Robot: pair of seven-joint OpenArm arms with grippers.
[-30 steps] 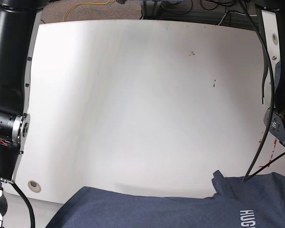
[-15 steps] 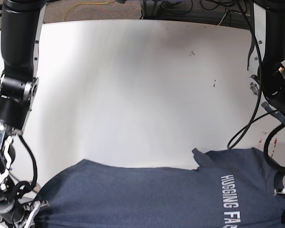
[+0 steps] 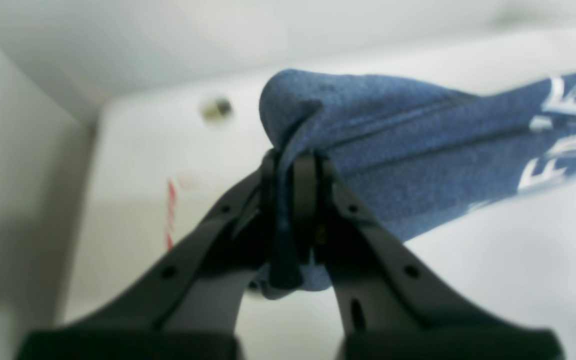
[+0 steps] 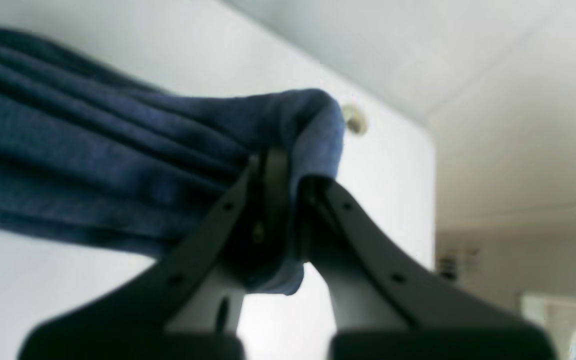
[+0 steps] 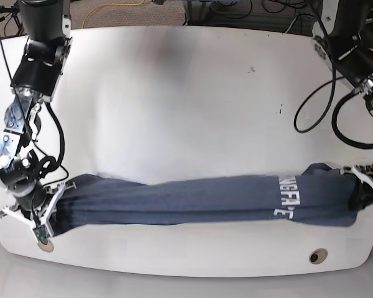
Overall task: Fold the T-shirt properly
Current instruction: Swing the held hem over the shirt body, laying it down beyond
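Across near edge of table (image 5: 174,74): T-shirt (image 5: 193,202), formerly slack sheet, now taut narrow band. Left gripper (image 5: 368,186), right gripper (image 5: 46,208) clamped on opposite ends. Ready for laying flat.

- The right gripper (image 4: 288,170) is pinching a bunched end of the dark navy-blue heathered cloth T-shirt (image 4: 118,165) between its black fingers (image 4: 273,175).
- The cloth is stretching leftward in pleats over the white bench (image 4: 393,175).
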